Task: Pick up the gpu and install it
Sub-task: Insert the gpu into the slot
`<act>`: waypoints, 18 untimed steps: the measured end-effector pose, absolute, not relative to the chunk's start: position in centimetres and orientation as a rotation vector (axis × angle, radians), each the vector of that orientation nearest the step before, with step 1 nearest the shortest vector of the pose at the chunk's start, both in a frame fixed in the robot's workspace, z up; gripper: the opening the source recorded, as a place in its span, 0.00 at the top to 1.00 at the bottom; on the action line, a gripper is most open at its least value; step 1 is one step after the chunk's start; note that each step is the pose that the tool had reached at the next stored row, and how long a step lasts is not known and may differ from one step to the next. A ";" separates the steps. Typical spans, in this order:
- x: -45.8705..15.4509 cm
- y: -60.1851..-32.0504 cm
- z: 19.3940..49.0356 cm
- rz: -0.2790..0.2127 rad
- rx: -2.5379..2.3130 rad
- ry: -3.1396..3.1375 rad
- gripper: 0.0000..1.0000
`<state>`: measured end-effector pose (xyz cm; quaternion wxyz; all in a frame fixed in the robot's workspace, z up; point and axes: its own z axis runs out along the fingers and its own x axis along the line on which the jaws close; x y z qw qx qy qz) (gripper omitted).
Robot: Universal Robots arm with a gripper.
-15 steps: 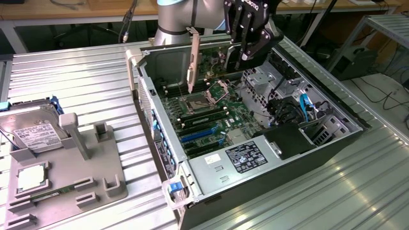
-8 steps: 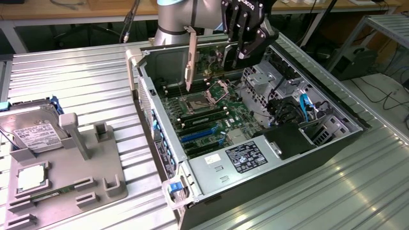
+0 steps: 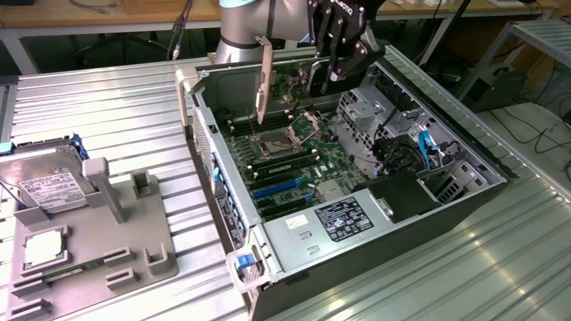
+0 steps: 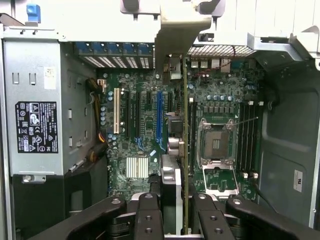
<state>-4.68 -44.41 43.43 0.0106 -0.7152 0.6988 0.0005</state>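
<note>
My gripper (image 3: 327, 80) is shut on the gpu (image 3: 265, 80), a thin card held on edge with its long silver end bracket hanging down towards the exterior view's left. Card and gripper hover above the open computer case (image 3: 464, 144), over the motherboard's far half near the CPU socket (image 3: 287, 136). In the wrist view the gpu (image 4: 185, 145) shows edge-on between my fingers (image 4: 150, 217), its bracket (image 4: 181, 30) at the case's rear wall. It runs alongside the blue expansion slot (image 4: 159, 115) and looks apart from the board.
A grey parts fixture (image 3: 107, 234) on the exterior view's left holds a silver hard drive (image 3: 49, 187), a CPU (image 3: 43, 249) and a green memory stick (image 3: 55, 273). Inside the case are the power supply (image 3: 344, 217), a drive cage (image 3: 362, 117) and cables (image 3: 426, 150).
</note>
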 end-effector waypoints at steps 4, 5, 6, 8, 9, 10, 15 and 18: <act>-4.7 -44.4 43.3 0.001 -2.192 2.221 0.72; -4.7 -44.4 43.3 0.001 -2.180 2.232 0.72; -4.7 -44.4 43.3 0.001 -2.174 2.238 0.72; -4.7 -44.4 43.0 0.003 -2.174 2.240 0.72; -4.7 -44.4 42.9 0.004 -2.175 2.241 0.72; -4.7 -44.4 42.8 0.005 -2.175 2.241 0.72; -4.7 -44.4 42.4 0.006 -2.190 2.227 0.72; -4.7 -44.4 42.2 0.006 -2.198 2.219 0.72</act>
